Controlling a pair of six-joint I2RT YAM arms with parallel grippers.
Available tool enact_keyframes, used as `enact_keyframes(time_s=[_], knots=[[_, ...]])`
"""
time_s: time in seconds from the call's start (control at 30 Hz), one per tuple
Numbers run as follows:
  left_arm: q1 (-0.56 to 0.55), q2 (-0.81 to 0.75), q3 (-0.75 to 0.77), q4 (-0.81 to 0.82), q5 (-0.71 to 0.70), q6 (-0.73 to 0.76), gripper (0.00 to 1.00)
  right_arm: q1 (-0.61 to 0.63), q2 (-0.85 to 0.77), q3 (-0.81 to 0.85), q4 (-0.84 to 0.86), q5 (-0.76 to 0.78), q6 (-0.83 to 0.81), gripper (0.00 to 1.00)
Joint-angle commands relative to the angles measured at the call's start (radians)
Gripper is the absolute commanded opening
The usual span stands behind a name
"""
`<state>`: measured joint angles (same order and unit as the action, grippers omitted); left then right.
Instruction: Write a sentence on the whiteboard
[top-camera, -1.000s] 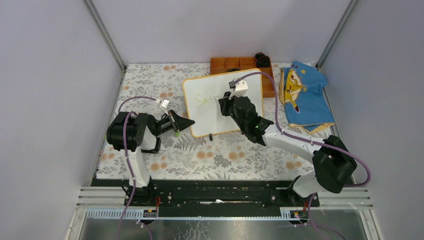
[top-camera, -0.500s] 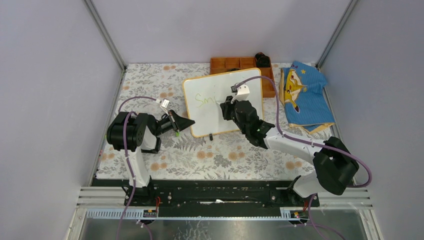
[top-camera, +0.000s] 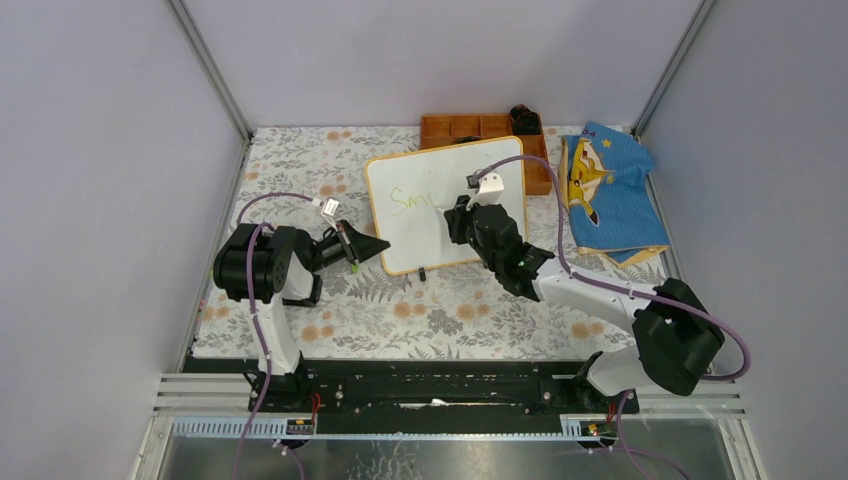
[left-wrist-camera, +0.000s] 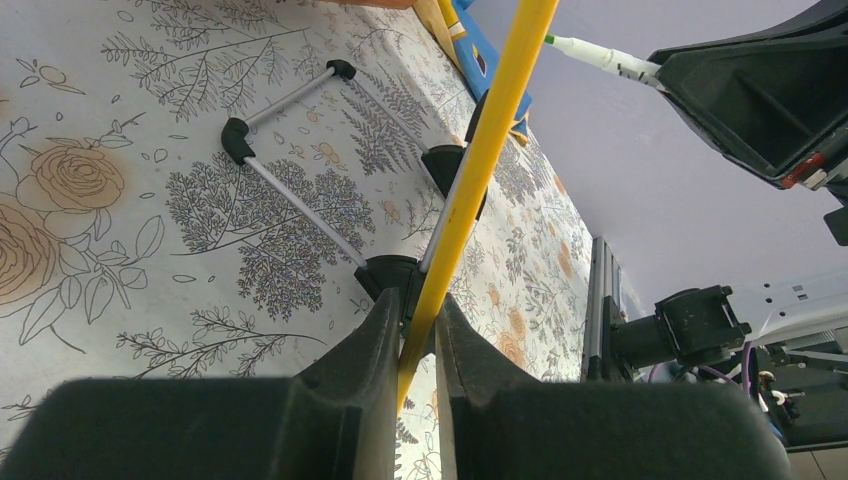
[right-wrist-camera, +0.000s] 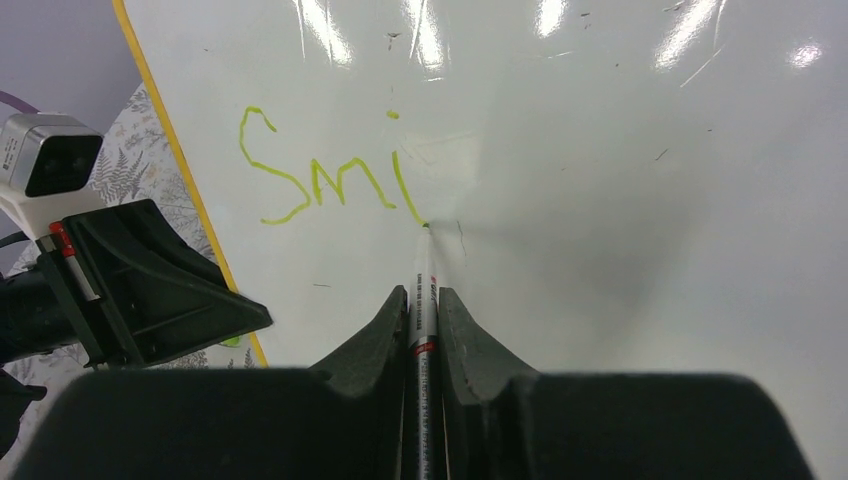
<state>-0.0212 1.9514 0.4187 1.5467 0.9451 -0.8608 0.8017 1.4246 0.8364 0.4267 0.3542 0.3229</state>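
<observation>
The whiteboard (top-camera: 445, 205) is seen propped at a tilt near the middle of the flowered table (top-camera: 330, 160), just in front of an orange tray (top-camera: 470, 128), with a blue cloth (top-camera: 610, 195) lying to its right. Its left edge is clamped by the left pincer (left-wrist-camera: 417, 300), whose fingers are closed on the thin yellow frame near the lower corner. The board's black feet (left-wrist-camera: 395, 272) are shown resting on the table in the left wrist view. A marker (right-wrist-camera: 424, 270) is gripped between the closed fingers of the right pincer (right-wrist-camera: 421, 295), and its tip is pressed to the white surface. Of the sentence (right-wrist-camera: 320, 185), only "Smi" is written, in yellow-green, on the upper left part of the board. The marker tip is placed at the lower end of the "i".
</observation>
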Motion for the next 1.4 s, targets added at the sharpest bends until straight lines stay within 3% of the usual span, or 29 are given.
enact_keyframes(time_s=[0.0,0.4,0.57,1.37], knots=[[0.0,0.024,-0.001,-0.018,-0.052,0.029,0.0,-0.009,-0.083,0.012,-0.003,0.013,0.018,0.0],[-0.003,0.02,-0.003,-0.023,-0.054,0.034,0.0,-0.016,-0.173,0.02,-0.019,0.06,0.015,0.0],[-0.004,0.02,-0.001,-0.027,-0.054,0.036,0.0,-0.093,-0.186,0.014,-0.029,0.022,0.06,0.0],[-0.003,0.022,0.0,-0.028,-0.053,0.034,0.0,-0.081,-0.009,0.186,0.007,-0.092,-0.002,0.0]])
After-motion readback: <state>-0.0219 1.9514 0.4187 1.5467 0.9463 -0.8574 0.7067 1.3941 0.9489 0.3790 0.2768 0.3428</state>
